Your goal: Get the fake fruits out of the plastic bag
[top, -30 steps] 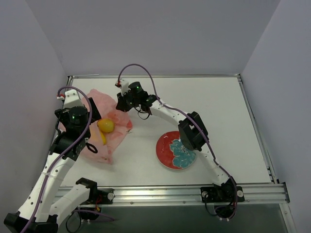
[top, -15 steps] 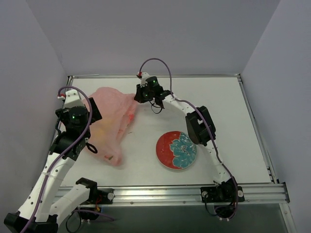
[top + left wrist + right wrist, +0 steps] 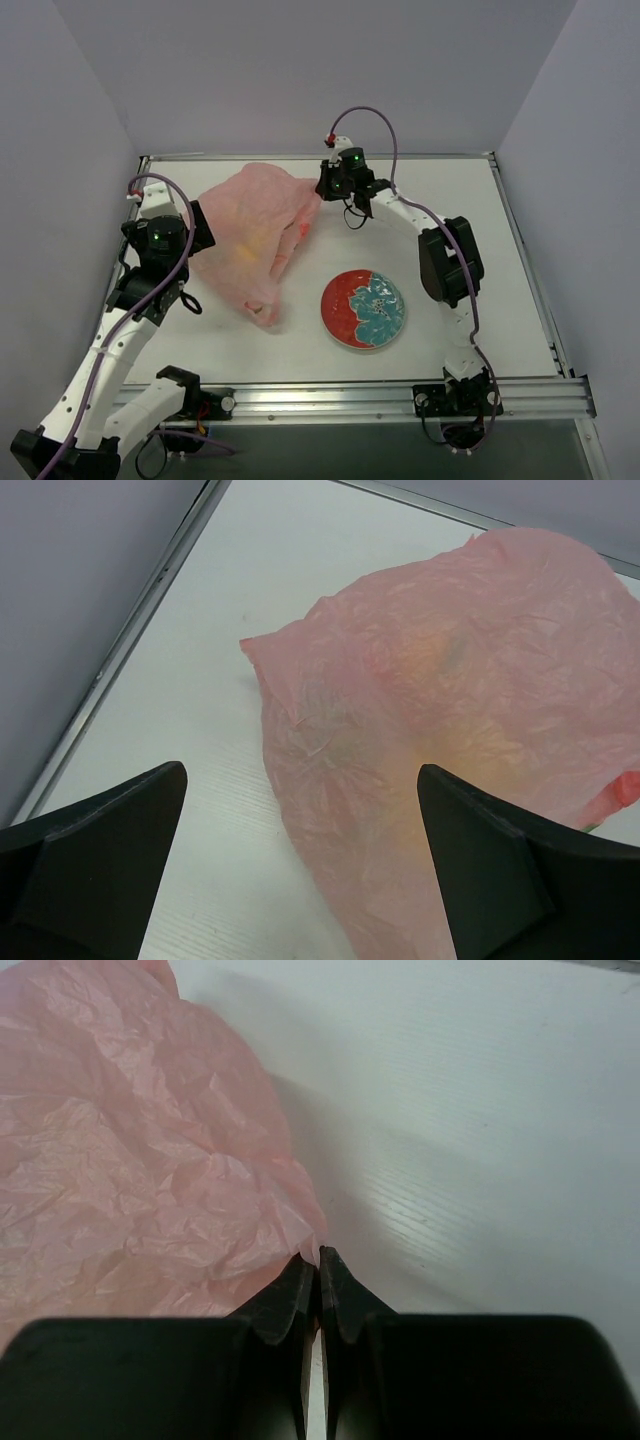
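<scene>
The table is white and matt, with a metal rail along its near edge. Plain grey walls close the far side and both sides. The plastic bag lies on the left half of the table, pink and much crinkled, and it rises to a corner at its far right. My right gripper is clenched on that corner, and the thin film is pinched between the two fingertips. My left gripper is released; its jaws stand wide apart above the bag's left part and touch nothing.

The fake fruits are inside the bag. Through the film I see only a soft yellow patch and a darker greenish one beyond it. Their number and shapes I cannot tell. A red spot shows at the bag's right border, cut off by the edge of the left wrist view. Whether it is fruit or print, I cannot say.

The plate lies flat to the right of the bag, apart from it. A strip of white table separates the bag from the left rail. Right of the plate the surface runs open to the right rail.
</scene>
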{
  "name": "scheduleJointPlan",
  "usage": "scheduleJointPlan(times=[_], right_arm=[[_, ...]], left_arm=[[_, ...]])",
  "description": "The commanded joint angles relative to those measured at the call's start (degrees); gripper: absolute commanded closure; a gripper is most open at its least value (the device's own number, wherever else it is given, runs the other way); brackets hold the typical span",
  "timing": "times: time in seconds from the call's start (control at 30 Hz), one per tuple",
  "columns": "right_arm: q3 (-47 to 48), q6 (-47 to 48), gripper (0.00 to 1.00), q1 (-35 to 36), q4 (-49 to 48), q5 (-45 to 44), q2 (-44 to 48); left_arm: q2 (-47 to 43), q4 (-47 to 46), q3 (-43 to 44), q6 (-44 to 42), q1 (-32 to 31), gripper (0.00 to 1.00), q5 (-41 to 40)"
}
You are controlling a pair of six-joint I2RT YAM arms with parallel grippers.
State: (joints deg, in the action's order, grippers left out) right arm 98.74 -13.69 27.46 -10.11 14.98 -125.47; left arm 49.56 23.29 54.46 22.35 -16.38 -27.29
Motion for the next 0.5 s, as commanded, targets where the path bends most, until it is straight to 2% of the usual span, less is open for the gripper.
scheduleJointPlan(times=[0.0,0.13,0.47], right_arm=[[-5.28,1.47,1.0,-1.53,-1.84,-6.26,7.68],[-11.98,1.65,1.0,-3.46,-3.16,-8.83,13.83],[-25.33,-0.19,1.0,-7.77,-5.97,-13.12,21.84]], left_arm=[[0.19,-1.05,2.15,0.24,-0.23,0.0,1.01],[0.45,-1.14,2.23,-0.02,-0.67,0.0,1.53],[0.98,-1.14,2.32,-0.73,-1.63,0.0,2.15]])
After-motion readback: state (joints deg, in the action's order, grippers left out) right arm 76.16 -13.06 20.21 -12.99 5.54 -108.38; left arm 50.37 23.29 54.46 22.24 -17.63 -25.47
